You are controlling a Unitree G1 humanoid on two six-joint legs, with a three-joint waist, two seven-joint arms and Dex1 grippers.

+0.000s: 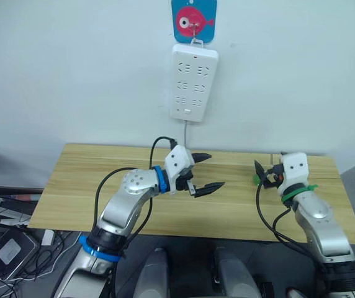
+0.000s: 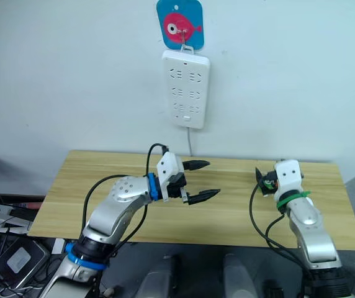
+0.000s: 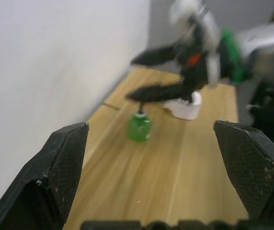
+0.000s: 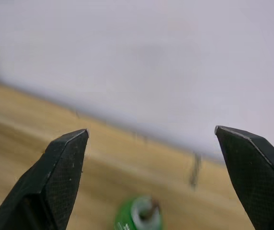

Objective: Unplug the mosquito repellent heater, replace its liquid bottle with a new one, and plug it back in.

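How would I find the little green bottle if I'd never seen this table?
Start at the wooden table against the white wall, then go to the end where the robot's right hand hovers. Just below that hand stands the green bottle, beside a white heater. It is the one green thing standing on the table.

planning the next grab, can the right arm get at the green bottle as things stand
Probably yes. The right tool hangs open just above the green bottle, which stands upright on the table with only the white heater behind it, nothing between.
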